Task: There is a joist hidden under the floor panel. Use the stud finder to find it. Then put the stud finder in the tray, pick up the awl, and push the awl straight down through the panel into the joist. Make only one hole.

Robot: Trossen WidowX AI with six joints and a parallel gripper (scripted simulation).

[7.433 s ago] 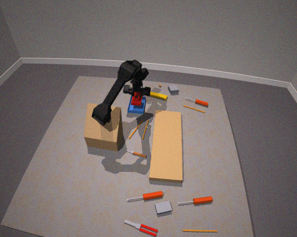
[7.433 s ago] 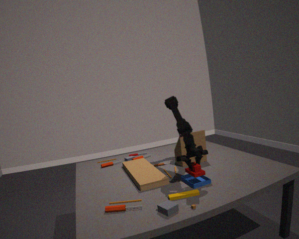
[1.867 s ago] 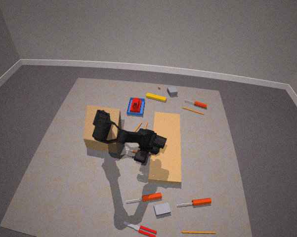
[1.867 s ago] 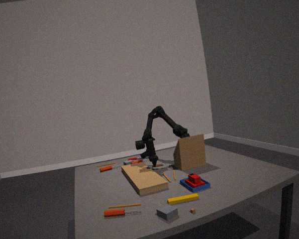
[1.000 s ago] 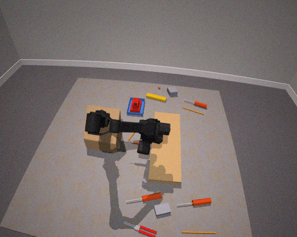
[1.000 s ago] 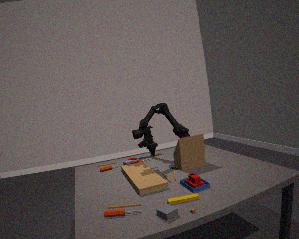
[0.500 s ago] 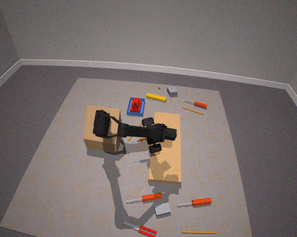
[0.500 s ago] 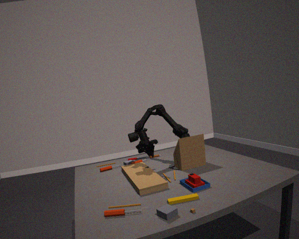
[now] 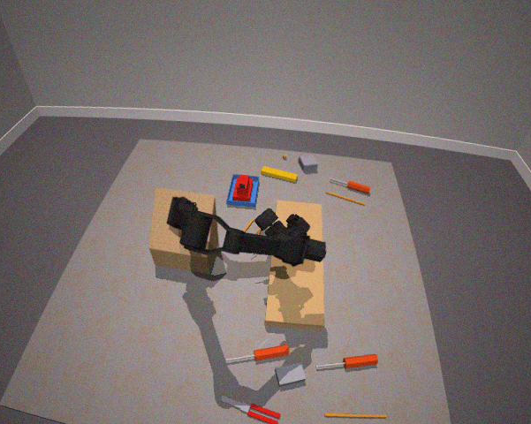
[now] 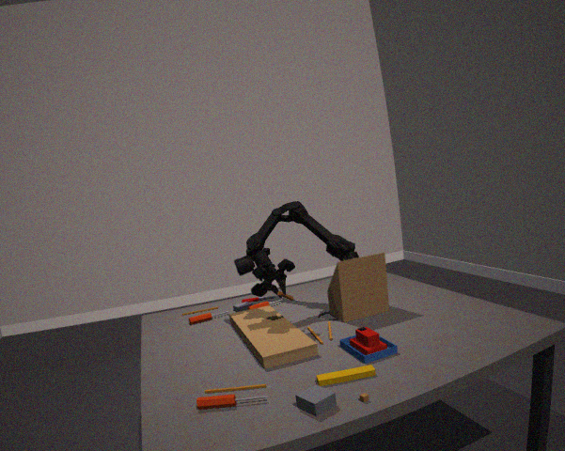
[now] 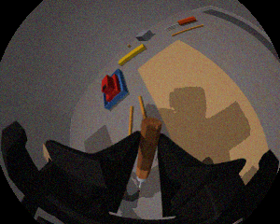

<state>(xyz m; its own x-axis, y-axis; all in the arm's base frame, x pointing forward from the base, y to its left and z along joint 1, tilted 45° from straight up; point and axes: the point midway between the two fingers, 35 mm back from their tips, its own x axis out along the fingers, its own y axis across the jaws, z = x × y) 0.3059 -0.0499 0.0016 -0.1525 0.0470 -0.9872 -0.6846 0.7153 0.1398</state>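
Note:
My gripper [image 10: 272, 286] [image 11: 149, 136] is shut on the awl [image 11: 147, 142], a brown handle with a thin metal tip [image 10: 285, 294]. I hold it tilted in the air, above the tan floor panel [image 9: 297, 310] [image 10: 282, 349] [image 11: 196, 75] near its edge. My arm's shadow falls on the panel. The red stud finder [image 9: 243, 186] [image 10: 367, 337] [image 11: 108, 85] sits in the blue tray [image 9: 231, 196] [image 10: 384, 353] [image 11: 118, 96] beside the panel. In the top view my arm hides the awl.
The arm stands on a tan box [image 9: 164, 246] [image 10: 360, 286]. Loose items lie around: a yellow bar [image 9: 279, 173] [image 10: 345, 374], grey blocks [image 9: 308, 162] [image 9: 289, 373], orange screwdrivers [image 9: 269, 352] [image 9: 360, 360] [image 9: 357, 185], red pliers [image 9: 262, 411] and thin orange pencils [image 9: 354, 415].

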